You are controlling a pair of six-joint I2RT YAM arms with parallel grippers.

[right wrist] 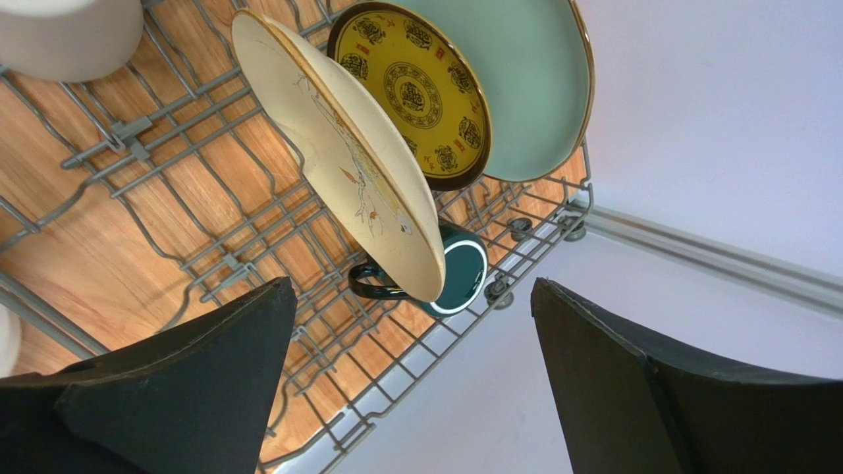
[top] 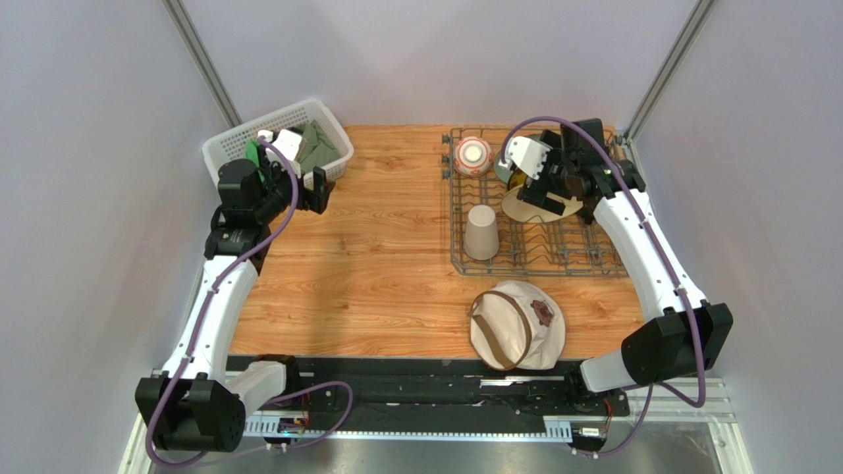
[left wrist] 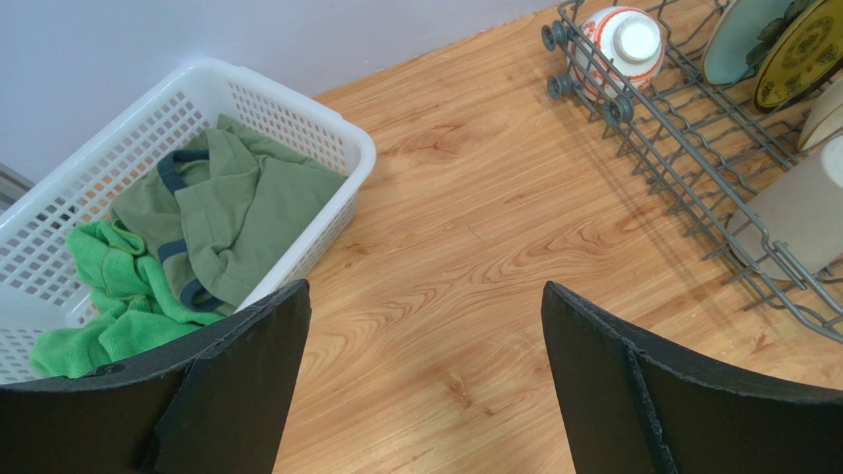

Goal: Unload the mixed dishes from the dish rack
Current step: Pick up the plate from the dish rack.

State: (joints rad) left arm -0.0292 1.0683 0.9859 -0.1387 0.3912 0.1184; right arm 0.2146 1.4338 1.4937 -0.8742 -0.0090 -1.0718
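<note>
The cream plate with bird drawing (right wrist: 346,158) stands on edge, tilted, among the tines of the dark grey wire dish rack (right wrist: 134,130). Behind it, in the same row, lean the small dark yellow-patterned plate (right wrist: 411,94) and the pale green plate (right wrist: 529,89). The dark green mug (right wrist: 457,281) sits by the rack's corner, partly hidden by the cream plate's rim. The right gripper (right wrist: 413,286) hovers over these plates with its jaws spread wide, holding nothing; the cream plate's edge and the mug show in the gap between them. Farther left in the rack, the beige tumbler (top: 482,232) and the red-orange-and-white patterned bowl (top: 473,155) rest upside down. The rack occupies the far right of the wooden table (top: 386,257), with a round beige hat (top: 515,324) just in front of it. The left gripper (left wrist: 425,286), also wide open and empty, hangs beside the white basket (left wrist: 327,138) of green clothes (left wrist: 218,207), well apart from the rack.
</note>
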